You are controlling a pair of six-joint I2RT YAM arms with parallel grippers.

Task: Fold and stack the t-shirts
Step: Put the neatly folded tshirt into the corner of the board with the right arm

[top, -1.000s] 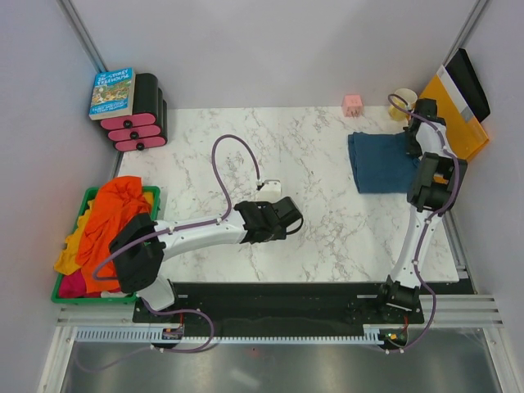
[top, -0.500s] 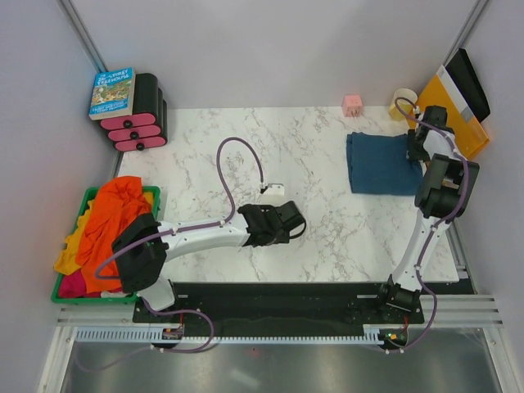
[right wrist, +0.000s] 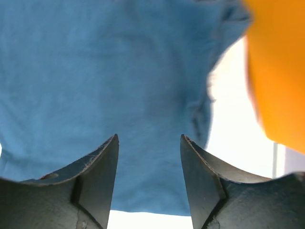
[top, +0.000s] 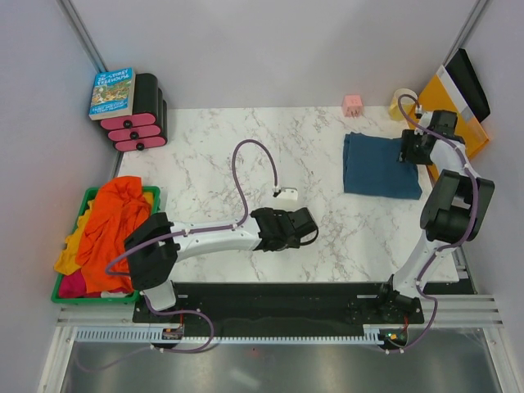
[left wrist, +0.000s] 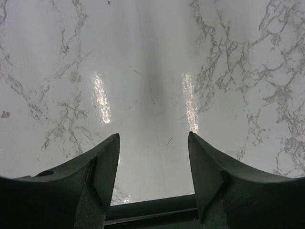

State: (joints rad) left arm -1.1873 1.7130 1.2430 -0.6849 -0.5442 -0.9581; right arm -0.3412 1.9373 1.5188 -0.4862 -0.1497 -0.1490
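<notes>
- Marble tabletop point(top: 246, 155) carries one finished piece: the teal-blue t-shirt point(top: 378, 165) lies folded flat at the far right, a tidy base for the stack.
- Right gripper point(right wrist: 148, 138) hangs over that shirt's right edge, jaws parted and empty, with the orange folder point(top: 458, 115) just beside it. It reads as a release or a smoothing touch.
- Left gripper point(left wrist: 153, 136) hovers over bare marble near the middle, jaws wide, nothing held.
- Far left, the green basket point(top: 152, 196) holds the orange t-shirt point(top: 110, 221) heaped over the yellow t-shirt point(top: 70, 246) and the pink-red t-shirt point(top: 72, 284), all unfolded. My guess is the left arm fetches from there next.
</notes>
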